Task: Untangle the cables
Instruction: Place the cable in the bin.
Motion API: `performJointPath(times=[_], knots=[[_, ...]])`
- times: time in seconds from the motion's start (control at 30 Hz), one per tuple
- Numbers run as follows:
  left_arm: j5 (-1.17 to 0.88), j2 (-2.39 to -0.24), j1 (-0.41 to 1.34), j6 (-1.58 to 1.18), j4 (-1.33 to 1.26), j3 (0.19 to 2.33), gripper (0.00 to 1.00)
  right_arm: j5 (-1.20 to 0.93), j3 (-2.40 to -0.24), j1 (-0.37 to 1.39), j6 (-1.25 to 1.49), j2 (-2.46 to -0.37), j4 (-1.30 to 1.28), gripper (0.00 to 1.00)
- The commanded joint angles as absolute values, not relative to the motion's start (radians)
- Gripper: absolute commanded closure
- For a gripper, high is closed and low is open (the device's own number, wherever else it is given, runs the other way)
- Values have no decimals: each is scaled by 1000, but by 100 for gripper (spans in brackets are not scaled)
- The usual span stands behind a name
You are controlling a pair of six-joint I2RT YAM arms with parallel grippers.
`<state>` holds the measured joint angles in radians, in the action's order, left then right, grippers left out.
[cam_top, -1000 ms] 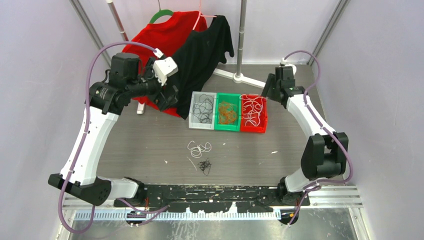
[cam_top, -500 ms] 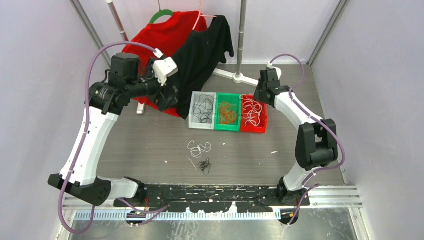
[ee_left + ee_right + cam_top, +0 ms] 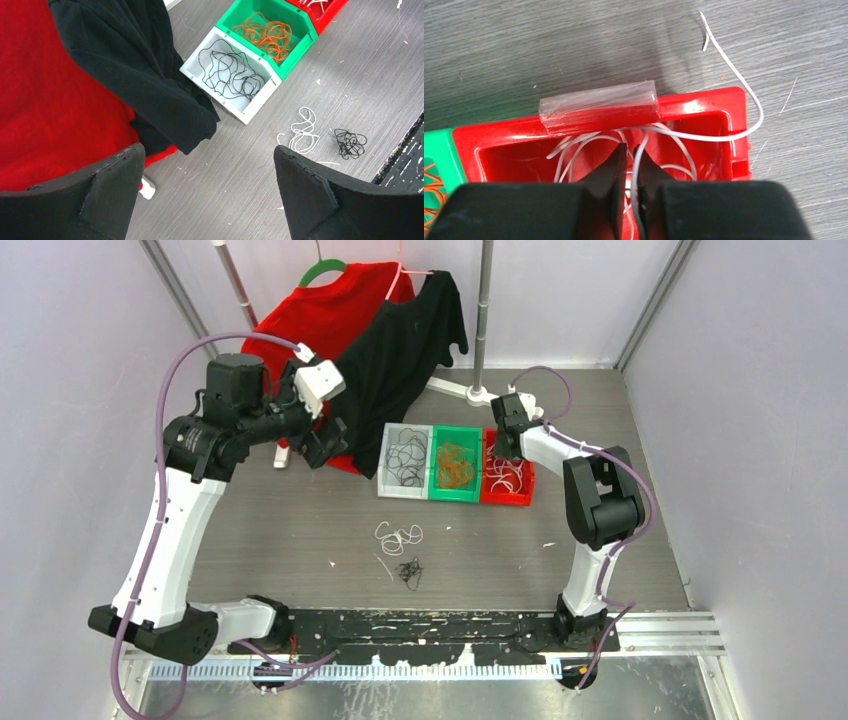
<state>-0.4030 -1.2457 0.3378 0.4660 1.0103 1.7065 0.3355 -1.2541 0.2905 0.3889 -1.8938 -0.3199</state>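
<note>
Three small bins hold sorted cables: black ones (image 3: pixel 406 458) in the grey bin, orange ones (image 3: pixel 455 465) in the green bin, white ones (image 3: pixel 508 472) in the red bin (image 3: pixel 704 102). My right gripper (image 3: pixel 630 146) reaches into the red bin's far end. Its jaws are almost together with one white cable (image 3: pixel 638 165) running between them. That cable's free end (image 3: pixel 734 70) trails over the rim onto the table. A loose white tangle (image 3: pixel 398 535) and a black tangle (image 3: pixel 409 571) lie on the table in front. My left gripper (image 3: pixel 208 146) hangs wide open and holds nothing, high over the table's left.
A red shirt (image 3: pixel 330 310) and a black shirt (image 3: pixel 410 340) hang from a rack at the back, draping down beside the grey bin (image 3: pixel 403 494). A rack pole (image 3: pixel 484 320) stands behind the red bin. Clear tape (image 3: pixel 599 105) is stuck on the red bin's rim.
The right arm has come down into the red bin, and its jaws have closed in around a white cable. The left arm has shifted slightly left.
</note>
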Motion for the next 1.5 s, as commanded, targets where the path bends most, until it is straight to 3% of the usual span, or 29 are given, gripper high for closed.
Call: performJointPath(times=[0.0,0.07,0.17,0.23,0.37,0.43,0.6,0.93,1.17,1.47], knots=[[-428,-1230,320,490,979,1704,0,363,-1266,304,364,-1877,-262,90],[-431,-1232,316,492,978,1707,0,368,-1275,316,347,-1880,-282,92],[-440,-1233,316,490,977,1706,1,350,-1319,318,342,-1904,-344,87],[-443,-1229,314,491,979,1703,1,334,-1352,319,341,-1921,-388,78],[-445,-1223,311,503,986,1700,1,294,-1343,318,352,-1850,-397,43],[-447,-1224,307,505,987,1703,1,287,-1346,318,350,-1781,-401,37],[-461,-1231,303,494,986,1722,1,303,-1408,314,343,-1676,-448,35],[-474,-1226,302,474,988,1723,1,250,-1359,213,433,-1578,-427,53],[-555,-1211,303,434,1028,1598,1,307,-1235,439,371,-1385,-407,36],[-681,-1174,302,437,955,1274,1,67,-999,699,509,-1263,-368,34]])
